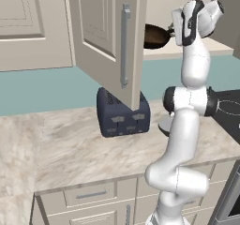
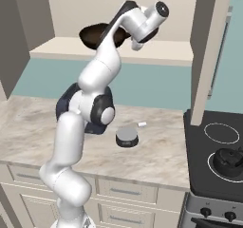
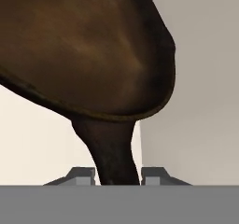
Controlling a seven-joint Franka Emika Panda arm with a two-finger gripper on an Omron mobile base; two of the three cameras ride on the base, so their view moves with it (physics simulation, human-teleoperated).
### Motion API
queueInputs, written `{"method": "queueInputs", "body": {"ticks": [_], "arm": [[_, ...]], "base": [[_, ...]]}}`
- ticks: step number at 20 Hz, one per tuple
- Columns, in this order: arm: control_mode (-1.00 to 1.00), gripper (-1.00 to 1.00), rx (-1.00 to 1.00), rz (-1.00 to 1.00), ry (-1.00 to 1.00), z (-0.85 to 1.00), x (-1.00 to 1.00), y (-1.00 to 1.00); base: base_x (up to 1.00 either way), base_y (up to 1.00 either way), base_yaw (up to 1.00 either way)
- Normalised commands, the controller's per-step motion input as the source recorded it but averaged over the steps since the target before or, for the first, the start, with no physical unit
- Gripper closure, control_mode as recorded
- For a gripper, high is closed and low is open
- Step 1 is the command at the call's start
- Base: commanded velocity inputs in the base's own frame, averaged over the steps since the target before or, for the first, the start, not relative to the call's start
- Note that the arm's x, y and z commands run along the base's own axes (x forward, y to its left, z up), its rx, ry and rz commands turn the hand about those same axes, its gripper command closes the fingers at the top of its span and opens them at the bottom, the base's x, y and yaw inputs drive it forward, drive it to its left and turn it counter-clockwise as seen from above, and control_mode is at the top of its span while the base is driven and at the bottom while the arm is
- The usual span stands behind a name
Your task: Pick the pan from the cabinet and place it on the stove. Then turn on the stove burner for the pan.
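**Pan handle pinched at the cabinet shelf**

The cabinet point(image 1: 105, 36) door hangs open over the counter point(image 1: 70, 144) and toaster point(image 1: 123, 112). Right base view alone offers the stove point(image 2: 216, 148) with its kettle point(image 2: 229, 161). Up on the shelf, the pan point(image 3: 88, 50) tilts, its handle point(image 3: 109, 150) clamped between the narrow tool point(image 3: 117, 177).

a dark blue toaster point(image 1: 123, 114) with two top slots stands on a pale marbled countertop point(image 1: 70, 146), back near the teal wall point(image 1: 47, 90). a small round grey disc-shaped object point(image 2: 127, 137) rests further along the counter, with a tiny white item point(image 2: 142, 124) just beside it — too small to identify. a squat black kettle point(image 2: 228, 161) sits to the right. beige drawer fronts point(image 1: 89, 194) with short grey handles run below.
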Motion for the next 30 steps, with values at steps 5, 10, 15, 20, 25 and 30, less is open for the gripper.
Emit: {"method": "queueInputs", "body": {"ticks": [5, 10, 15, 20, 25, 30], "arm": [[-1.0, 1.0, 0.01, 0.06, -0.23, -0.25, -0.64, 0.0], [-1.0, 1.0, 0.0, 0.02, -0.15, -0.2, -0.86, 0.01], [-1.0, 1.0, 0.0, 0.0, -0.11, -0.06, -0.95, 0.12], [-1.0, 1.0, 0.0, 0.0, -0.11, -0.15, -0.89, 0.08], [-1.0, 1.0, 0.0, -0.01, -0.08, -0.19, -0.79, 0.07], [-1.0, 1.0, 0.0, -0.01, -0.01, -0.14, -0.7, 0.02]], "base": [[0.0, 0.0, 0.0], [0.0, 0.0, 0.0], [0.0, 0.0, 0.0], [0.0, 0.0, 0.0], [0.0, 0.0, 0.0], [0.0, 0.0, 0.0]]}}
